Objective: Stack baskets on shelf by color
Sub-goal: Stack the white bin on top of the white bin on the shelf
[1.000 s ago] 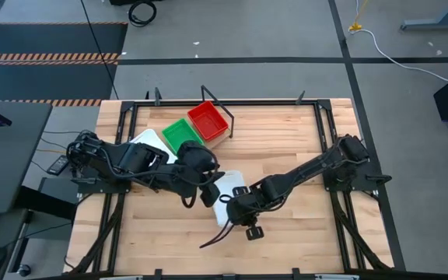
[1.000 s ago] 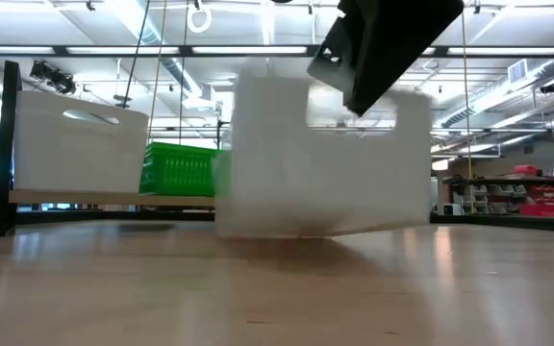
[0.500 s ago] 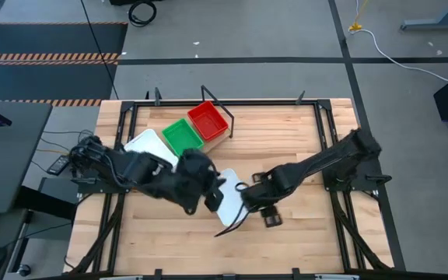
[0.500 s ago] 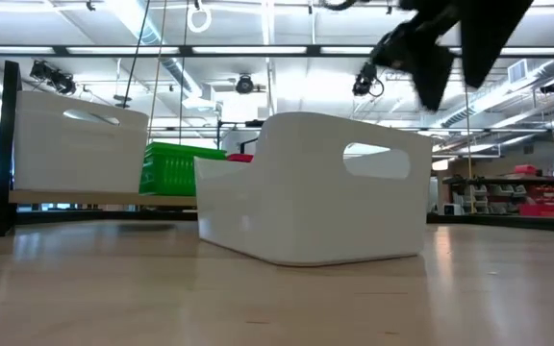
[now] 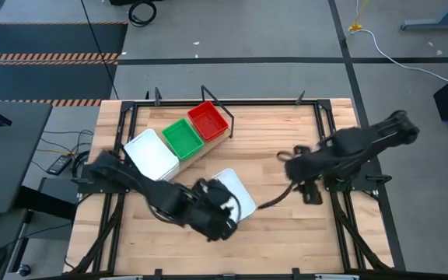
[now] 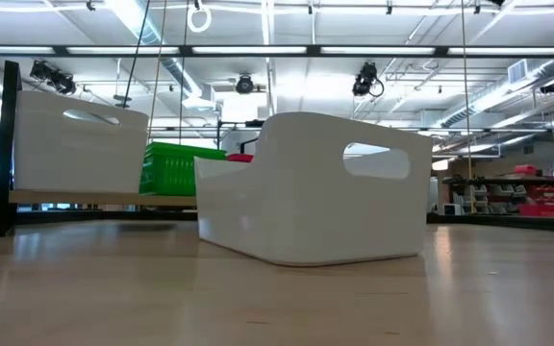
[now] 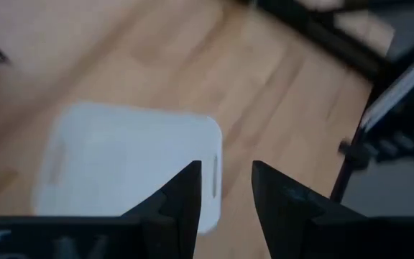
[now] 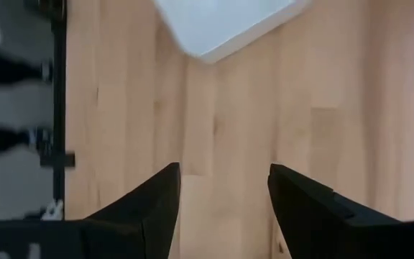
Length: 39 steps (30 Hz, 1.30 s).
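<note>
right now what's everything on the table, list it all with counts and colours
white basket on the table: one, white, loose on the tabletop near the middle, upright, not held
white basket on the shelf: one, white, at the shelf's left end
green basket: one, green, middle of the shelf
red basket: one, red, at the shelf's right end
shelf: one, light wood with black wire ends, set at a slant at the table's back left
table: one, light wood with black frame rails
left gripper: dark, open, above the loose white basket's edge
right gripper: dark, open, empty, over bare table on the right side
</note>
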Motion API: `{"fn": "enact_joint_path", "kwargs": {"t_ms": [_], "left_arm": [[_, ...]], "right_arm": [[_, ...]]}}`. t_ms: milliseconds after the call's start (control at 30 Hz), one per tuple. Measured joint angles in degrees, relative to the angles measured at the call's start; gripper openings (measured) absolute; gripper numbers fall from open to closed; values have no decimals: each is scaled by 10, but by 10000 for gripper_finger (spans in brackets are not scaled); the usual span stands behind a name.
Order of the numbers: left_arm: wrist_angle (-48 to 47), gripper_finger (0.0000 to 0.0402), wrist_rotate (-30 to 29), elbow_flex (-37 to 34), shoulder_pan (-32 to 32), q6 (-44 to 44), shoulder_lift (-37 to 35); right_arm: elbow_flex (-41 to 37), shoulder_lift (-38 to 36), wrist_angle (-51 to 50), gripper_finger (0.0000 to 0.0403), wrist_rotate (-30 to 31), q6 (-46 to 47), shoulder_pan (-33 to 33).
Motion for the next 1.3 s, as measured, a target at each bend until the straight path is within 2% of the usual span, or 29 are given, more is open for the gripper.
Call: {"fn": "enact_joint_path", "kwargs": {"t_ms": [233,500,700,800,933,1133,1300], "left_arm": [[49,138,78,0,31,17,91],[51,185,209,-1,70,66,157],[57,217,219,0,75,92,161],[68,223,242,0,74,104,161],[74,224,265,1,67,115,172],[77,220,261,0,67,114,208],[74,199,249,-1,78,101,237]], "right_arm": [[0,-92,-7,216,80,80,-7],[0,-128,-48,216,87,118,-13],[0,-132,-80,216,87,134,-13],[0,-133,-81,216,94,134,-13],[0,-133,-81,216,100,135,-13],[0,-133,-81,216,101,146,-13],[0,-132,-83,216,99,147,-13]]}}
